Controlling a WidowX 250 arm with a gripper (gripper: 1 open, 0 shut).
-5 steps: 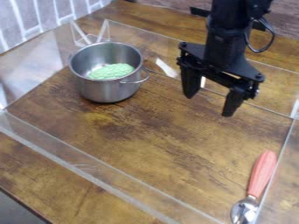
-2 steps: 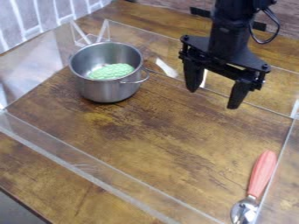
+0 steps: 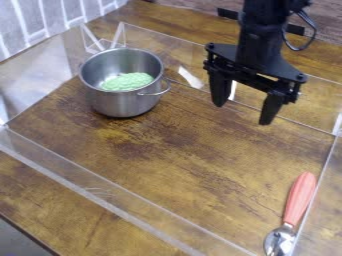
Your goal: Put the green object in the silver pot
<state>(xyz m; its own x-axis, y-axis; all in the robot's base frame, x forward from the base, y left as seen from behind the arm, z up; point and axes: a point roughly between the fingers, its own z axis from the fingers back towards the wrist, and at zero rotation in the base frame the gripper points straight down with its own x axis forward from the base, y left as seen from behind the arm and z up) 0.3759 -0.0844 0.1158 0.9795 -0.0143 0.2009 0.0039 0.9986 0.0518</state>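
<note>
No writing can be read. The speckled, pale green object [image 3: 127, 82] is contained in the shiny silver pot [image 3: 122, 84], set toward the worktop's [image 3: 167, 165] far-left corner. The black pincer [image 3: 243, 108] is held open, well apart from it.

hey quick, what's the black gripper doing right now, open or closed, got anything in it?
Black gripper: open, fingers spread wide, nothing between them.
</note>
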